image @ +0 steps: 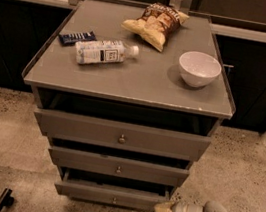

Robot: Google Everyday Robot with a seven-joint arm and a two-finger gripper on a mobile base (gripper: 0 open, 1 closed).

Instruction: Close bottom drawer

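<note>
Camera view, the only one I have: the bottom drawer point(108, 193) sits lowest in the grey cabinet point(126, 84), at the near edge of the scene. It is pulled out a little, with a dark gap above its slim front. That front runs left to right, its tiny knob point(113, 200) in the middle.

My gripper point(163, 210) is low at the right, its pale tip pointing left at the right end of that front. It is just beside the front or touching it; I can't say which. Whether the gripper is spread or pressed together, I cannot tell either.

So the drawer lies left of my tip, and shutting it means travel toward the far side, into the cabinet. I judge that pushing this far right of the knob could skew the drawer. The middle drawer point(88, 162) above also sticks out slightly, so I want to stay below it.
</note>
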